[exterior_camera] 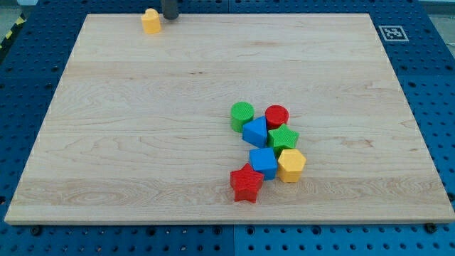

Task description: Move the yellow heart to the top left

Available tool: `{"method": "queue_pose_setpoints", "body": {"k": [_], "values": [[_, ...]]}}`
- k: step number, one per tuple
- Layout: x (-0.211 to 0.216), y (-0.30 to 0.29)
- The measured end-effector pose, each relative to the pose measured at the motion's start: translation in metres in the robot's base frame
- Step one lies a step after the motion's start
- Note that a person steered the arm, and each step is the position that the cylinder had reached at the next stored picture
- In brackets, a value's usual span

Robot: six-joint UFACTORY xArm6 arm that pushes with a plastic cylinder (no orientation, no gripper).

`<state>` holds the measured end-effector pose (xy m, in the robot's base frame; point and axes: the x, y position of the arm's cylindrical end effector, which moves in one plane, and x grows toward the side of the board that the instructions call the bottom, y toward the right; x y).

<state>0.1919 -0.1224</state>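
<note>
The yellow heart (151,20) sits near the board's top edge, left of centre. My rod comes in at the view's top edge, and my tip (170,17) stands just to the heart's right, close to it; I cannot tell if they touch. The other blocks lie far off in a cluster at lower right of centre.
The cluster holds a green cylinder (242,115), a red cylinder (276,116), a blue triangle-like block (255,132), a green star (283,138), a blue cube (264,162), a yellow hexagon (291,165) and a red star (246,184). A marker tag (392,33) sits at the board's top right corner.
</note>
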Motion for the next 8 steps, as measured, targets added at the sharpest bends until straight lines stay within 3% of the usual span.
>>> {"method": "queue_pose_setpoints", "body": {"k": [8], "values": [[0.025,0.003]]}}
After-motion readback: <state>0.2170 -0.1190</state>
